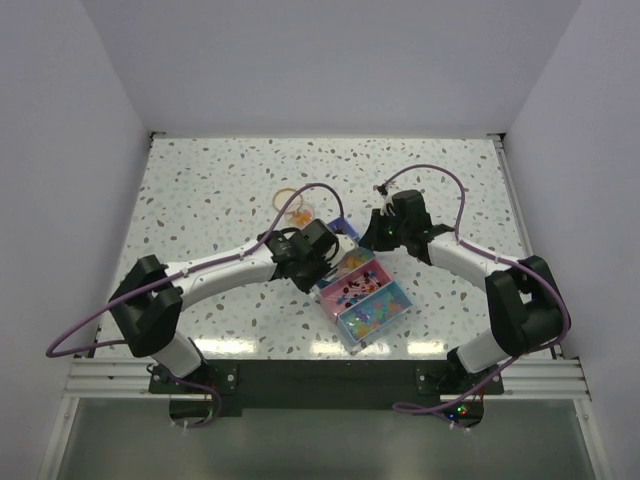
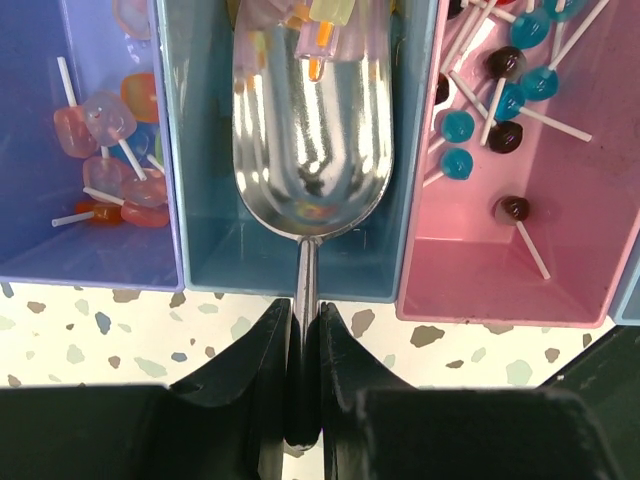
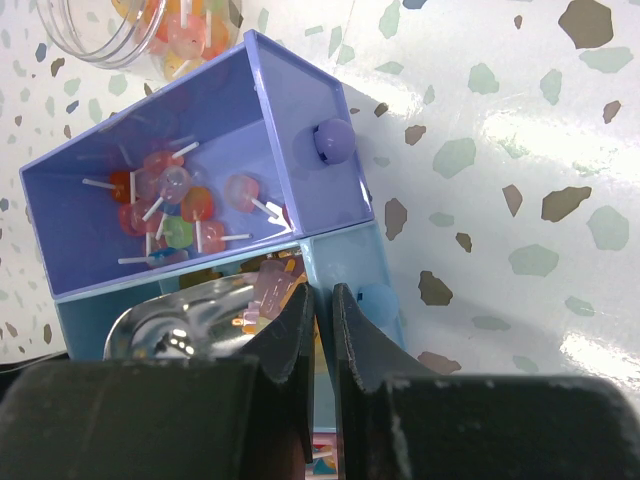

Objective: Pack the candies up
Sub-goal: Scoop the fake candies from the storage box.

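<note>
My left gripper (image 2: 305, 312) is shut on the thin handle of a metal scoop (image 2: 312, 130). The scoop's bowl lies in the light-blue compartment (image 2: 215, 250), and a few pale ice-lolly shaped candies (image 2: 325, 30) rest at its far tip. Round lollipop candies (image 2: 110, 150) lie in the purple compartment (image 2: 30, 200). Blue and dark ones (image 2: 500, 100) lie in the pink compartment (image 2: 470, 280). My right gripper (image 3: 323, 292) is shut on the light-blue compartment's end wall (image 3: 350, 265), beside its knob (image 3: 378, 300). From above, both grippers (image 1: 325, 262) (image 1: 372, 240) meet at the box (image 1: 365, 300).
A clear jar (image 3: 130, 25) holding orange and yellow sweets stands just beyond the purple compartment (image 3: 300, 110); it shows from above as the jar (image 1: 298, 215) behind the left wrist. An orange ring (image 1: 285, 197) lies beside it. Speckled tabletop surrounds the box, with white walls on three sides.
</note>
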`<state>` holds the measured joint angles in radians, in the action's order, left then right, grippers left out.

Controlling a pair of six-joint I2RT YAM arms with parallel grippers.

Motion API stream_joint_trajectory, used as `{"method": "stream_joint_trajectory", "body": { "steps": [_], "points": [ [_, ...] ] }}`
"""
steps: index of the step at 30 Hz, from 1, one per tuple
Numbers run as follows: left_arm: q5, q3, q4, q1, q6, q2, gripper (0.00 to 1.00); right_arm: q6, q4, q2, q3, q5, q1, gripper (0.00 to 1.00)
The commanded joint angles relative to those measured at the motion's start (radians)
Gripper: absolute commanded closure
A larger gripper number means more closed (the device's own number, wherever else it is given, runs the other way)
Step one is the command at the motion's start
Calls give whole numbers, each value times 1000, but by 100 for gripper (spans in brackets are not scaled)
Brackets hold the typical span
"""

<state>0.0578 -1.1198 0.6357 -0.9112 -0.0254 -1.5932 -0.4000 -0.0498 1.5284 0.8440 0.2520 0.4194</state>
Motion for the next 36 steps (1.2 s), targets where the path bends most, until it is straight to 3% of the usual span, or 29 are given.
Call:
{"method": "stream_joint_trajectory", "body": {
  "steps": [1, 5, 9, 18, 22, 27, 30, 36],
  "points": [
    [39, -11, -335, 5, -33, 27, 100, -76, -119, 39, -30, 26, 36, 100],
    [16, -11, -344, 3, -21, 36, 100, -65, -157, 47, 0, 20, 36, 100],
    [25, -104, -240, -8, 21, -4, 100, -56, -180, 59, 26, 33, 38, 100],
    [50, -216, -202, -40, 209, -80, 100, -72, -176, 96, 47, 46, 53, 100],
    [-59, -148, -269, -26, 116, -60, 100, -105, -141, 113, 24, 75, 53, 100],
    [-147, -52, -324, 75, -57, -50, 100, -132, -125, 125, 3, 102, 53, 100],
    [-191, -12, -324, 139, -96, -27, 100, -112, -146, 125, 6, 89, 53, 100],
    [-220, -38, -291, 144, -113, -63, 100, -114, -144, 145, 20, 95, 51, 100]
  ]
}}
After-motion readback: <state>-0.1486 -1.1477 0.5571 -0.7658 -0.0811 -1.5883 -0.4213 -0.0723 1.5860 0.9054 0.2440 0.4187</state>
